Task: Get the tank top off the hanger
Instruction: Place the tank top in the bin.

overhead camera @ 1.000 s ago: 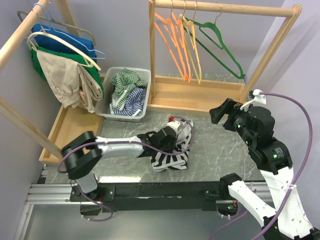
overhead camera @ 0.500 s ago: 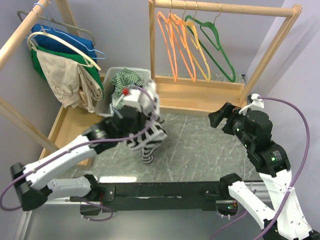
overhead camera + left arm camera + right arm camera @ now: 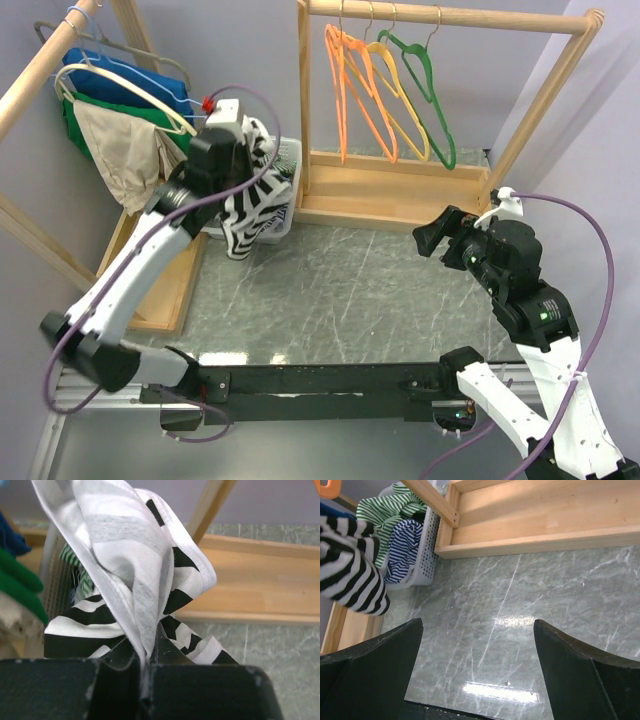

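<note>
Above the basket (image 3: pixel 289 166) at the surface's far-left corner, the left claw (image 3: pixel 145 672) pinches a thin fold of the tank top (image 3: pixel 252 205), which may slip and miss it; the right claw (image 3: pixel 440 232) gapes wide.

Lighting bright and even, from overhead. Shadows soft and faint. Two white glare patches on the table (image 3: pixel 600 595) in the right wrist view, and a paler one near its front edge from above. In the left wrist view the tank top (image 3: pixel 135 570) sits close to the lens and slightly soft, with the background blurred. The right gripper (image 3: pixel 477 622) renders near-black, without detail
</note>
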You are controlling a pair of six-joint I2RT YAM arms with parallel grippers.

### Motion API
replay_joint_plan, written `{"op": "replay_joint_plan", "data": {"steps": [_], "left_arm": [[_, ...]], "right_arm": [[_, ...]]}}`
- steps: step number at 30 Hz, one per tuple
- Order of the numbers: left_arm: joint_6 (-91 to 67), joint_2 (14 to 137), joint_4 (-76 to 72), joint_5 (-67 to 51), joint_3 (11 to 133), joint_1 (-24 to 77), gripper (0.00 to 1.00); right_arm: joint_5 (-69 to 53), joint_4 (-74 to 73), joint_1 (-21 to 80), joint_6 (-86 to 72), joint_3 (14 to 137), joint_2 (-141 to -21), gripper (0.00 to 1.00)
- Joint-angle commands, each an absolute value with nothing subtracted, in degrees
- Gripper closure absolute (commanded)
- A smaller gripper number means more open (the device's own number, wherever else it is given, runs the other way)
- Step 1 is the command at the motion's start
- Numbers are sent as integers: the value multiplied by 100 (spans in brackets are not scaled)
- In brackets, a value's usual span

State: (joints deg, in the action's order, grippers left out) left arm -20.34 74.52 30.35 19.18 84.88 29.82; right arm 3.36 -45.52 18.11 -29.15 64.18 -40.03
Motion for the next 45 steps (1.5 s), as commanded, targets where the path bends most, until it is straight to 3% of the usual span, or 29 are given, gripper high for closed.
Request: {"op": "replay_joint_plan", "data": {"steps": [1, 14, 28, 45], "left_arm": [[-1486, 8259, 2690, 1223, 9403, 2620, 99], [-818, 10388, 2804, 721, 11733, 1582, 99], [-1345, 10257, 1951, 229, 9125, 1617, 99], [-1705, 10889, 1846, 299, 8086, 1714, 98]], "right_arm": [[220, -4237, 1793, -2944, 6486, -4069, 0], [88, -4087, 1793, -2971, 6293, -4148, 0], [-105, -3973, 1793, -2962, 6249, -4377, 0], [-167, -4113, 1793, -2979, 6205, -4236, 0]]}}
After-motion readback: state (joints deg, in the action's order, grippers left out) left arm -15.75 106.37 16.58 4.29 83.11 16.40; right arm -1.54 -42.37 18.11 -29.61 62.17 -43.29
